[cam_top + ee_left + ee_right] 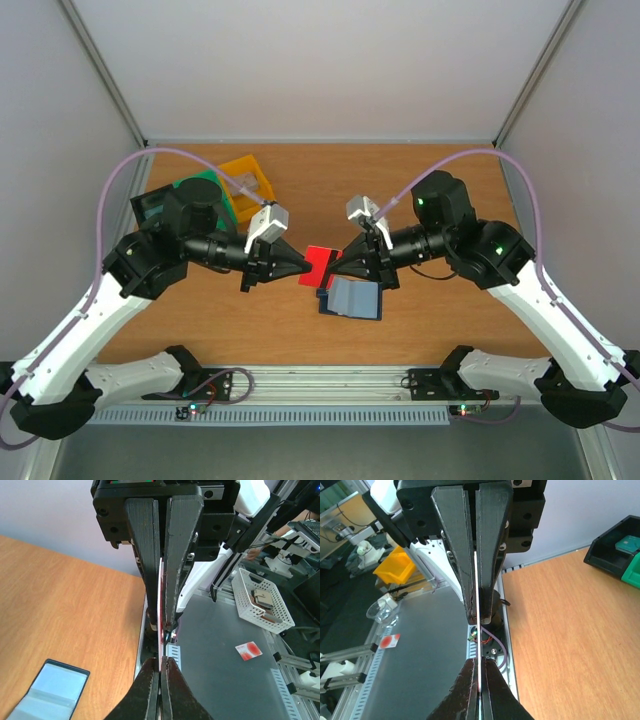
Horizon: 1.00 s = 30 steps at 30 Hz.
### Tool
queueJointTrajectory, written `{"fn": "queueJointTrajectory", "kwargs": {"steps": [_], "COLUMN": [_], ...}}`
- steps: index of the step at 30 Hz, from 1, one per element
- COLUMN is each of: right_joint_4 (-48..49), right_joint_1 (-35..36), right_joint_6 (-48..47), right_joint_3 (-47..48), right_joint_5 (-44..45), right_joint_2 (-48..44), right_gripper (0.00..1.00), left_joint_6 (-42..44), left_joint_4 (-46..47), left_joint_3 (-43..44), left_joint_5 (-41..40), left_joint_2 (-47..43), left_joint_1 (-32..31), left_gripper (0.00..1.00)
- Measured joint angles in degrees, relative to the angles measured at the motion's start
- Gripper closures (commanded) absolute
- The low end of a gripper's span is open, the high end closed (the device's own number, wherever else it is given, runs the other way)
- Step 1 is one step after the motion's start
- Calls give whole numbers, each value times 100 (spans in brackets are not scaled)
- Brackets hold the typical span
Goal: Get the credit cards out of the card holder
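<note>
With both arms reaching in toward the middle of the wooden table (430, 320), the left gripper (303, 268) and right gripper (340, 266) meet tip to tip on one bright red plastic credit card (320, 262). Left fingers are clamped on its left edge and right fingers on its right edge, so both are grasping the card between them. Left wrist view shows the card edge-on (160, 647), running from its own closed fingertips (150, 680) up into the opposing pair; right wrist view shows the same thing, the card a thin pale line (478, 650). The flat dark navy bifold card holder (355, 299) lies open on the table, blue-grey inner pockets up, just beside the card on the near side, under the right gripper. Can't tell whether any other card sits in the pockets. Far left of the table, well apart from the holder: yellow plastic bin (245, 178), green plastic bin (215, 195), black plastic bin (150, 205), bunched together.
</note>
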Motion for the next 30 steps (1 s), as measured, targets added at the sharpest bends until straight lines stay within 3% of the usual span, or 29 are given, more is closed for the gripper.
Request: {"fn": "queueJointTrajectory", "kwargs": {"steps": [1,2,3,4,6,10,12,18,22,26,30], "right_joint_4": [2,0,-7,4,92,334,400,463,468,466,461], "right_joint_1": [0,0,0,0,7,-7,-76,-313,-374,-407,-448], "right_joint_6": [0,-2,-4,-17,22,120,214,407,404,393,387], "right_joint_3": [0,0,-2,-9,-90,-520,-732,-1051,-1163,-1182,-1187], "right_joint_5": [0,7,28,70,264,1174,1687,2476,2605,2647,2706], "right_joint_2": [-7,-13,-24,-35,-98,-393,-527,-651,-654,-640,-621], "right_gripper": [99,91,71,38,4,2,1,2,2,2,2], "left_joint_6": [-46,-76,-122,-175,-238,-79,400,2881,4623,5775,6393], "left_joint_4": [17,44,59,79,72,-223,-721,-1436,-1106,-267,437], "left_joint_3": [-11,-26,-37,-44,-52,-35,149,380,190,210,564], "left_joint_5": [13,26,26,2,-122,-835,-1414,-3482,-4730,-5486,-5864], "left_joint_2": [0,0,-2,-2,-7,11,155,1012,1838,2778,3790], "left_joint_1": [0,0,0,0,2,103,313,2114,3298,3681,3797], "left_gripper": [100,100,100,100,100,100,100,100,100,100,100]}}
